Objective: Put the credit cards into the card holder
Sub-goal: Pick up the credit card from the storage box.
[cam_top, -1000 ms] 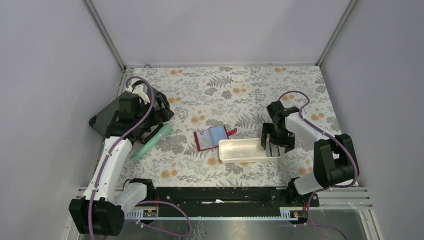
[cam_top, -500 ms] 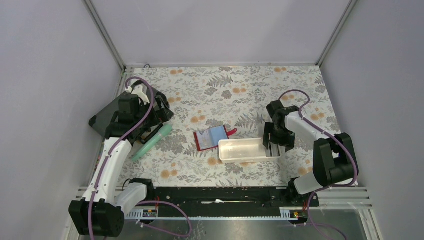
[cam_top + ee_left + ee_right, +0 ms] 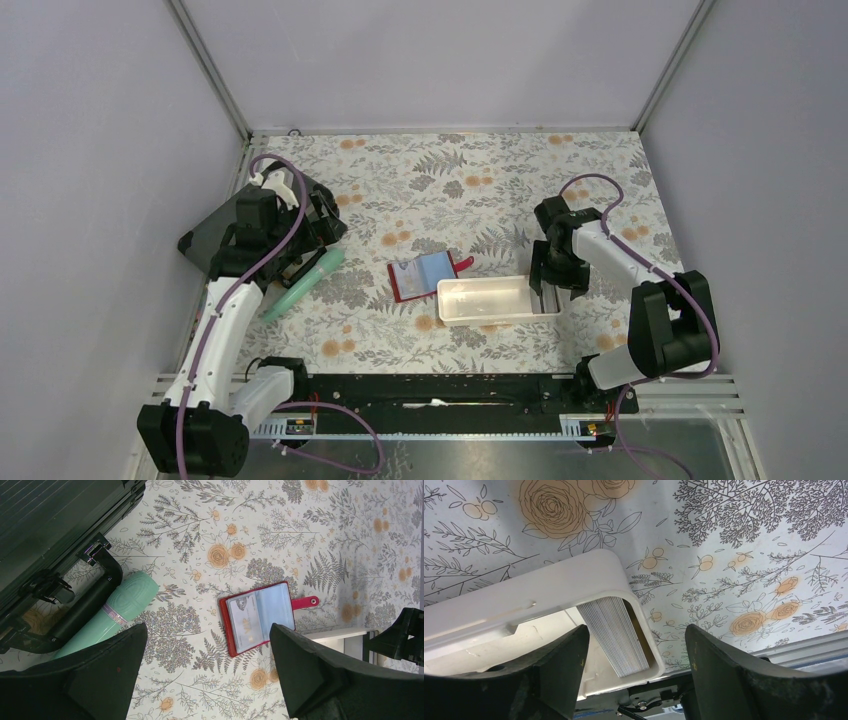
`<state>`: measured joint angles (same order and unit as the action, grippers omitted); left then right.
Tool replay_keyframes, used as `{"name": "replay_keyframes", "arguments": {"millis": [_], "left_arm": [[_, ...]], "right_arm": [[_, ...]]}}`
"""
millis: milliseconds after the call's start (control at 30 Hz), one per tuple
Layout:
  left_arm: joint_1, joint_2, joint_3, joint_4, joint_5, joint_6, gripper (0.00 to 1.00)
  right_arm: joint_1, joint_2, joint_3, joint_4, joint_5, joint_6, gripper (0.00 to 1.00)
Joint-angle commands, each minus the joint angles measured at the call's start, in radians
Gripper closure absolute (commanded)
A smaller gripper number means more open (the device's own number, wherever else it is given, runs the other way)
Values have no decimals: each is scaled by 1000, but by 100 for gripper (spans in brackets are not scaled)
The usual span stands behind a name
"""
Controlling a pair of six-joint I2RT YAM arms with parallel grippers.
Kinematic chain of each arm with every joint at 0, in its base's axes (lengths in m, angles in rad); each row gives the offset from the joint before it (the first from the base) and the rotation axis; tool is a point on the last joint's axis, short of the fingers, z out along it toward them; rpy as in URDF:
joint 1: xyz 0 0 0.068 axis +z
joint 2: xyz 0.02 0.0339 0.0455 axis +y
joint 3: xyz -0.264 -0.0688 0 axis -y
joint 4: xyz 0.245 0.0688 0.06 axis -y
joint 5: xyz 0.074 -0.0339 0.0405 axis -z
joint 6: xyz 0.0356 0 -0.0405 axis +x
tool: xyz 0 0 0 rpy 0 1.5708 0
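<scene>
**A:** Floral cloth covers the table [image 3: 450,180], with grey walls [image 3: 430,60] around it. Where are the credit cards?

**B:** The credit cards [image 3: 616,632] stand on edge as one tight stack in the right end of the white tray [image 3: 480,300]. The edges are too thin to count singly.

**A:** And the right claw?

**B:** The right claw [image 3: 634,640] hangs directly above that stack. Its fingers are spread, one on each side, and I see no contact.

**A:** How many holders?

**B:** One card holder [image 3: 425,275], red, lies open and flat just beside the tray's left end. It is well apart from the right claw.

**A:** What about the other arm?

**B:** The left claw [image 3: 207,630] is spread wide over the table's left part. Near it are one dark case [image 3: 50,530] and one mint-green tube [image 3: 115,612], which lies just beside the case.
</scene>
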<state>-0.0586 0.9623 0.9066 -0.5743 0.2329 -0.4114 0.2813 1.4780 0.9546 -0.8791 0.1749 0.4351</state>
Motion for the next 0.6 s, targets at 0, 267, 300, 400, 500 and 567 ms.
{"name": "replay_keyframes", "arguments": {"millis": [0,267,300,400,500,567], "left_arm": [[6,-23,-3,42,9,3,1],[6,-26,-6,42,9,2,1],[5,-27,-6,41,9,2,1],[5,-27,-8,42,10,2,1],[5,-26,-8,43,10,1,1],[5,-27,-8,42,10,1,1]], "right_arm": [[2,-11,27,-13,2,3,21],[3,24,-10,13,4,8,20],[3,26,-12,15,5,8,20],[2,29,-13,16,9,8,22],[3,24,-7,5,17,10,25],[2,20,-1,-4,22,13,27]]}}
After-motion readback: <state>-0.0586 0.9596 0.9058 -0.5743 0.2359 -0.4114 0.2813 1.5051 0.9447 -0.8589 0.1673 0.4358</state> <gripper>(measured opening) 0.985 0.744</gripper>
